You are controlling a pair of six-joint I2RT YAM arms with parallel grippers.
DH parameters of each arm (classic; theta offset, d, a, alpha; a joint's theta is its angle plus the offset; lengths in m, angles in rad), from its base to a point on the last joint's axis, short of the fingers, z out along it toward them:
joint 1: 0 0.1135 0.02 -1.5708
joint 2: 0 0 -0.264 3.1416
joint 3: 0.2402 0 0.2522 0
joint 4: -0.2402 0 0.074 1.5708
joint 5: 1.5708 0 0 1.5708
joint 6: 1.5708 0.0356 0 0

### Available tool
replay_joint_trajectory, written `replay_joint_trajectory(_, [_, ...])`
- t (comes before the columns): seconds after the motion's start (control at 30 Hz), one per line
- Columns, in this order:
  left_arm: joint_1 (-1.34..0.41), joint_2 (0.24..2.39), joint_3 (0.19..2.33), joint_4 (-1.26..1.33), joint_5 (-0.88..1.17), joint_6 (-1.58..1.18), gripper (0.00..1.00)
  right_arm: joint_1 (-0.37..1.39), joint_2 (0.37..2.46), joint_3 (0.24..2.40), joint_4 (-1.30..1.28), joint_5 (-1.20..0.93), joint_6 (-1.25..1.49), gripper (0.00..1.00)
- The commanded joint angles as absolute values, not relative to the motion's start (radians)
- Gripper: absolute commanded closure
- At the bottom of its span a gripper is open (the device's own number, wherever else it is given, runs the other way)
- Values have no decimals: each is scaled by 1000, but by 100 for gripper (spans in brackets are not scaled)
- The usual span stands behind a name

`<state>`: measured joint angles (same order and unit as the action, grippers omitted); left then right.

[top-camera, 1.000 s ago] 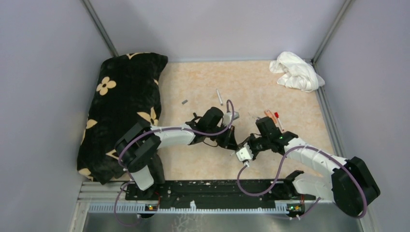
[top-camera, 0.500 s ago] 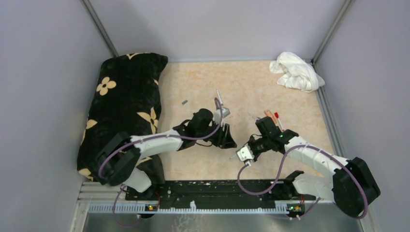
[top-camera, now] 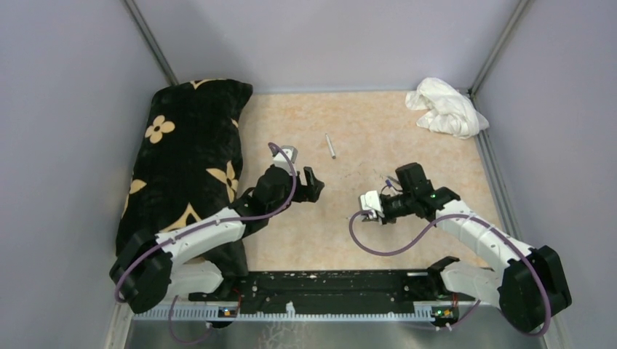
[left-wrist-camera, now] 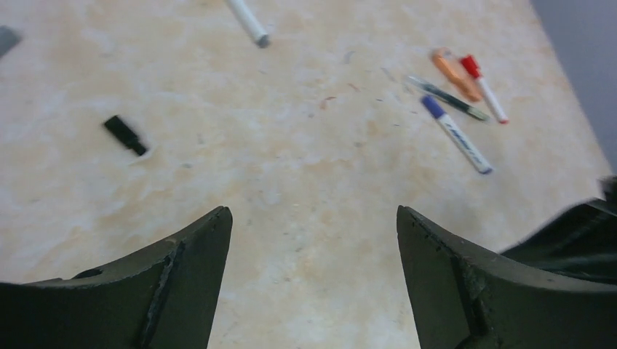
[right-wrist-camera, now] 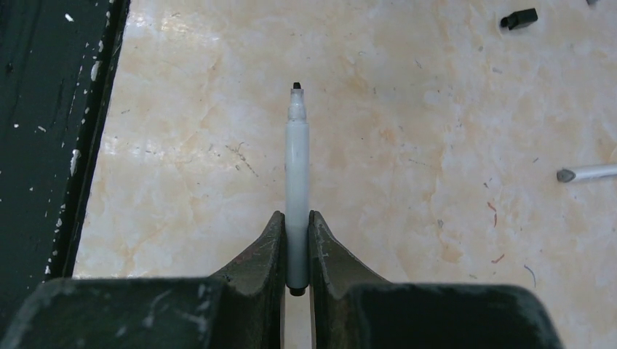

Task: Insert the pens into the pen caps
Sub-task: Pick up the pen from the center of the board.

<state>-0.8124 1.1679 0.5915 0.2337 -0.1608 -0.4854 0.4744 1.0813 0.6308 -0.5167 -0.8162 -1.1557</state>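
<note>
Pen (right-wrist-camera: 296, 167) in right end effector (right-wrist-camera: 296, 218), mid-table (top-camera: 342, 240)

Top view: even, diffuse overhead light, table (top-camera: 364, 123) bright with only soft, short shadows and no hard glare; the black pillow (top-camera: 189, 138) at the left edge crushes to near-black and the white cloth (top-camera: 445, 107) in the far right corner is close to clipping. Left wrist view is soft all over: pens (left-wrist-camera: 457, 134) smeared, black cap (left-wrist-camera: 125, 135) fuzzy, left gripper (left-wrist-camera: 313, 211) dark and underexposed. Right wrist view is sharp: grey pen (right-wrist-camera: 296, 167) crisp in the dark right gripper (right-wrist-camera: 296, 218), mild sheen by the table's near edge.
</note>
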Motion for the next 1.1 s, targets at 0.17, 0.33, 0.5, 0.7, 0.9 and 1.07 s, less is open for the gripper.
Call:
replay_joint_trajectory(0.17, [-695,1329,697,118,-344,-494,16,459,1066,678,-426,-779,-960,100])
replay_joint_trajectory(0.33, [-673,1429,751,110,-393,-523,23,456,1065,678,-420,-763,-953,100])
replay_joint_trajectory(0.5, [-664,1536,843,33,-465,-580,30,456,1063,679,-420,-761,-953,100])
replay_joint_trajectory(0.7, [-649,1682,967,-112,-532,-636,36,453,1060,679,-422,-764,-953,100])
replay_joint_trajectory(0.9, [-625,1793,1063,-196,-555,-661,41,452,1057,680,-423,-765,-954,100])
replay_joint_trajectory(1.07, [-608,1847,1082,-194,-520,-664,46,450,1055,680,-425,-768,-955,100])
